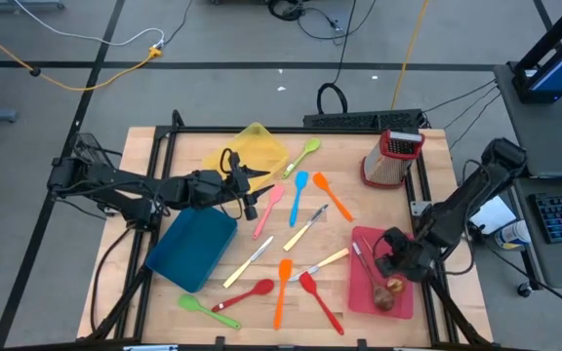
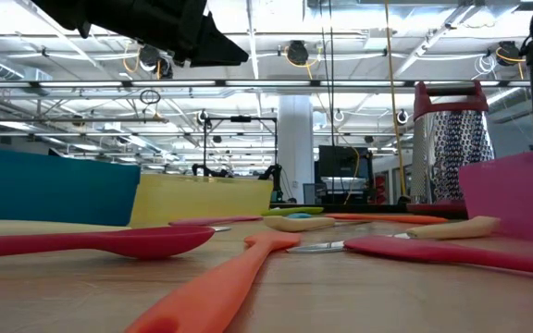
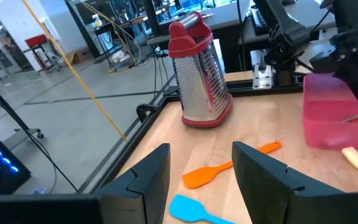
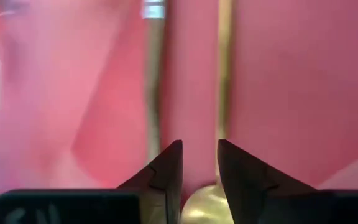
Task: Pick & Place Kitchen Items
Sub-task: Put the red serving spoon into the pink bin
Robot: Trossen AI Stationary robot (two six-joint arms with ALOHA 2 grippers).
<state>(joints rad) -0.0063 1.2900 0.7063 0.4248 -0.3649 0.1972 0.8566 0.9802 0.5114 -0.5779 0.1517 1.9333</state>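
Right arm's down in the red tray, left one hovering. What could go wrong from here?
1. The right gripper sits low in the red tray over a metal spoon; pulling away could drag the spoon or shift the tray.
2. The left gripper, fingers open, faces an orange spatula and a blue spatula lying close together; a grab might catch both.

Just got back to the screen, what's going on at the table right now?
The robot is sorting kitchen utensils into trays. The right gripper is down over the red tray, its fingers slightly apart just above a metal spoon lying in it. The left gripper hangs open between the yellow tray and blue tray, holding nothing. Most utensils, such as the orange spatula and the blue spatula, still lie loose on the table.
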